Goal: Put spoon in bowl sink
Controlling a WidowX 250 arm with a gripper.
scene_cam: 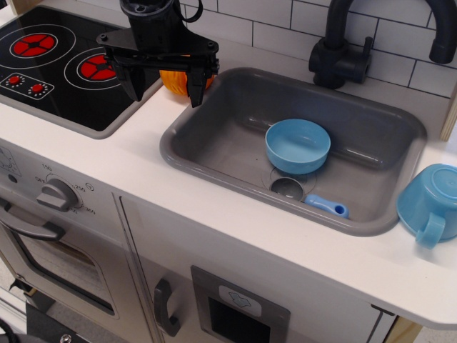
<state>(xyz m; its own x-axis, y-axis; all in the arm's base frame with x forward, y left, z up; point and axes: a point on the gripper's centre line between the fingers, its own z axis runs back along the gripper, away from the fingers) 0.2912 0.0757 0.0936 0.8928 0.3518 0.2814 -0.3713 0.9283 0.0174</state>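
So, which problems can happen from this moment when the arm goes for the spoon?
1. The spoon lies flat on the sink floor near the front wall, so the open gripper may get little room around it.
2. The bowl sits tilted right beside the scoop; a descent could bump it.
3. The mug stands near the counter edge.

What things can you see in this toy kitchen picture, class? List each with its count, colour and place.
spoon: one, grey scoop with light blue handle, on sink floor before bowl
bowl: one, light blue, in sink
sink: one, grey, set in counter
mug: one, light blue, upside down on the counter right of sink
orange object: one, behind gripper, partly hidden
stove: one, black with red rings, left
faucet: one, black, behind sink
gripper: one, black, open, above the counter left of sink
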